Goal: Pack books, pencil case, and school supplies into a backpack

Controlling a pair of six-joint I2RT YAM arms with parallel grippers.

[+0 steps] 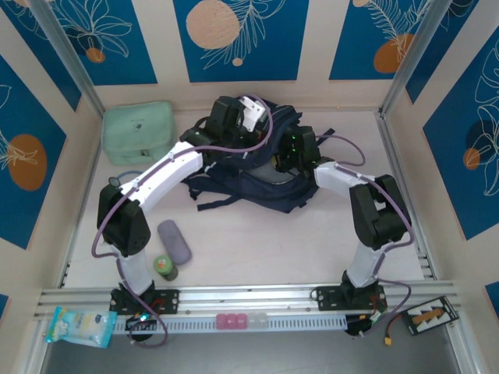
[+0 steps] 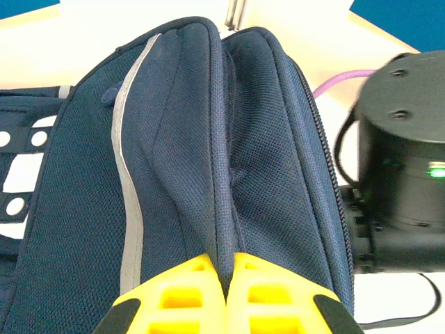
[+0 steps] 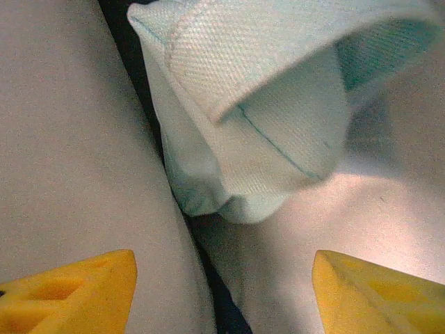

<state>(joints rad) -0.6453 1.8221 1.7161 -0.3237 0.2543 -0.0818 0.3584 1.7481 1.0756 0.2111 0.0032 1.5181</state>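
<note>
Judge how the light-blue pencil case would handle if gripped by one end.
Probably floppy: the pencil case is woven cloth, folded over on itself, so it would likely sag from a one-end grip. Its coarse weave suggests it would not slip easily. It looks slack rather than stuffed, so likely light; its contents are hidden.

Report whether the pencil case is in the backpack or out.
In, apparently: the pencil case lies loose between pale walls, ahead of the open right gripper, which reaches into the backpack.
</note>
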